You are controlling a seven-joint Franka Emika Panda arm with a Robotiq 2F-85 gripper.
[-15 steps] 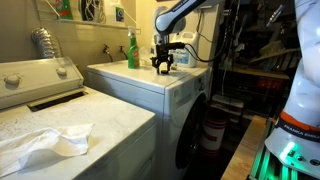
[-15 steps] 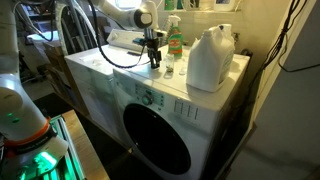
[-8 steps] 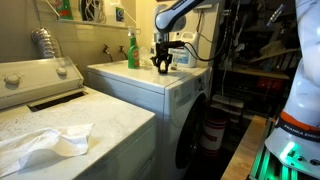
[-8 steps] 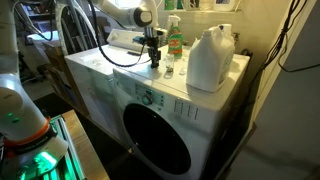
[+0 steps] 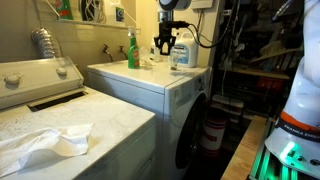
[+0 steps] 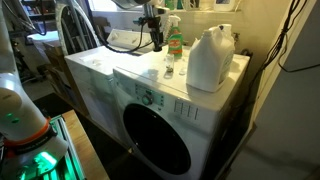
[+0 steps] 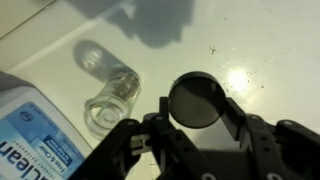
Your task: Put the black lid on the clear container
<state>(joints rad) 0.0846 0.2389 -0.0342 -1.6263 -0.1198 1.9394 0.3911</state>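
Note:
My gripper (image 7: 200, 110) is shut on the round black lid (image 7: 195, 97), which sits clamped between the two fingers above the white washer top. In both exterior views the gripper (image 5: 163, 46) (image 6: 157, 42) hangs well above the washer. The white container, a squat jug with a blue label (image 7: 30, 140), stands at the lower left of the wrist view. It also shows in both exterior views (image 5: 181, 52) (image 6: 210, 58), off to one side of the gripper. Its mouth is out of view in the wrist view.
A small clear slim bottle (image 7: 110, 100) (image 6: 169, 68) stands on the washer top between gripper and jug. A green spray bottle (image 5: 132, 50) (image 6: 175, 40) stands at the back. The washer top (image 6: 110, 68) ends at a front edge, and a second machine (image 5: 60, 110) stands beside it.
The gripper has risen from the washer top with the black lid in it and shifted slightly toward the back.

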